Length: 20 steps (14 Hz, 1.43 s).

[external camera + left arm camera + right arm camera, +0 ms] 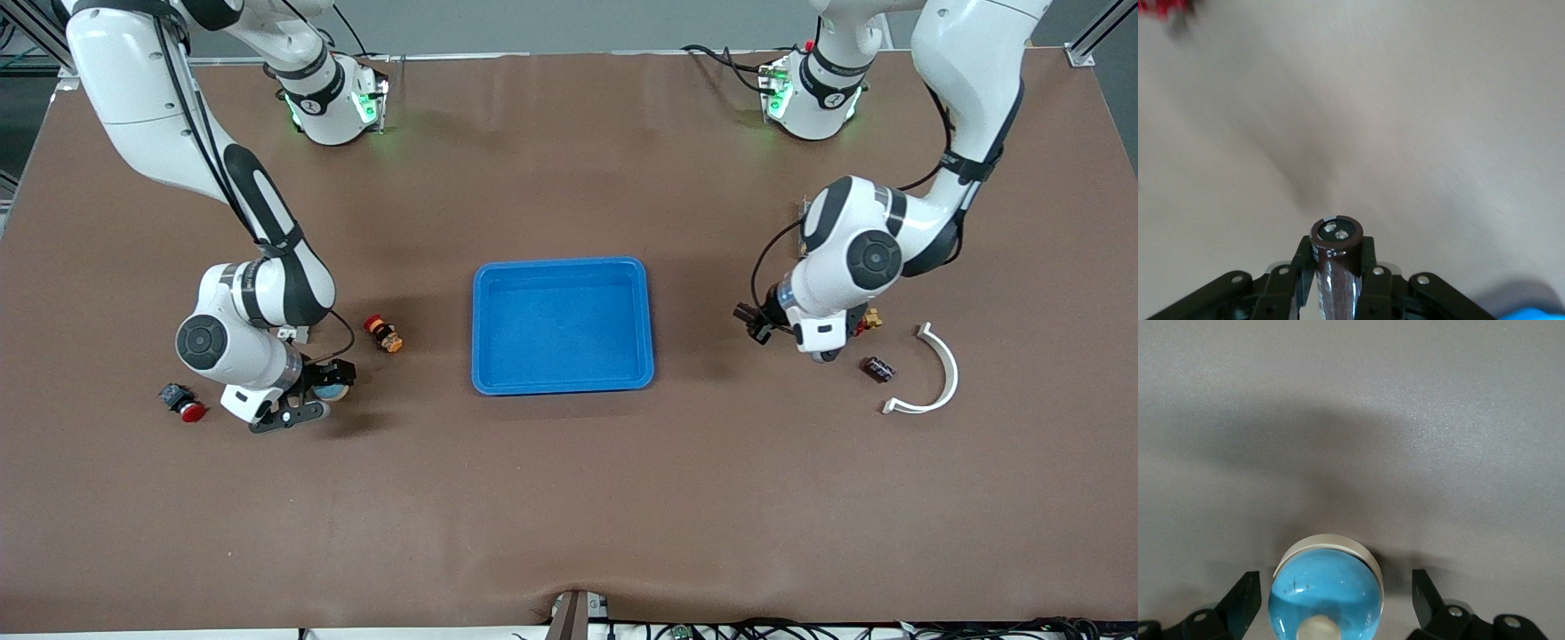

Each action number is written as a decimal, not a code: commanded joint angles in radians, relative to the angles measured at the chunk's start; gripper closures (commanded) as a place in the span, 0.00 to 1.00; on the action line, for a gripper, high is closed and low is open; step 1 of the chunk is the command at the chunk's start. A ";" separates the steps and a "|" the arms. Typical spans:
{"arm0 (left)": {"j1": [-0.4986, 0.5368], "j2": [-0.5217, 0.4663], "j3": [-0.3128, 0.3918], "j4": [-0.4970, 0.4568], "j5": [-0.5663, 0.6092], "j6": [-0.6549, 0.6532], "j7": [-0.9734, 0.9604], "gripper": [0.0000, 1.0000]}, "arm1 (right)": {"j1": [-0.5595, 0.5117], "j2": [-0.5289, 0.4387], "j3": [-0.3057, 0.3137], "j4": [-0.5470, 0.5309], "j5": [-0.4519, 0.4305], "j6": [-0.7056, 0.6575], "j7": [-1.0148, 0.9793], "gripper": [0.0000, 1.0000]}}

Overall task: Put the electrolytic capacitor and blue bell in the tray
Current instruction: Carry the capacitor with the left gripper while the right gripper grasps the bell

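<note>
The bright-blue tray point(562, 324) lies at the table's middle with nothing in it. My left gripper point(756, 324) is shut on a dark brown electrolytic capacitor point(1337, 235) and holds it above the bare table, beside the tray toward the left arm's end; in the left wrist view the left gripper point(1337, 252) clamps its body. The blue bell point(332, 389), a blue dome on a white base, stands on the table toward the right arm's end. My right gripper point(313, 402) is open, low around the bell point(1326, 583), with one finger point(1245, 597) on each side, apart from it.
A red and yellow button point(383, 333) lies between the bell and the tray. A red-capped button point(182, 402) lies beside the right arm. Toward the left arm's end lie a small dark cylindrical part point(879, 369), a white curved piece point(938, 373) and a small yellow part point(872, 317).
</note>
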 commanded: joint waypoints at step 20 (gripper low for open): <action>-0.353 0.260 0.006 0.274 0.008 -0.002 -0.779 1.00 | 0.004 -0.003 0.001 0.083 0.019 -0.066 -0.012 0.50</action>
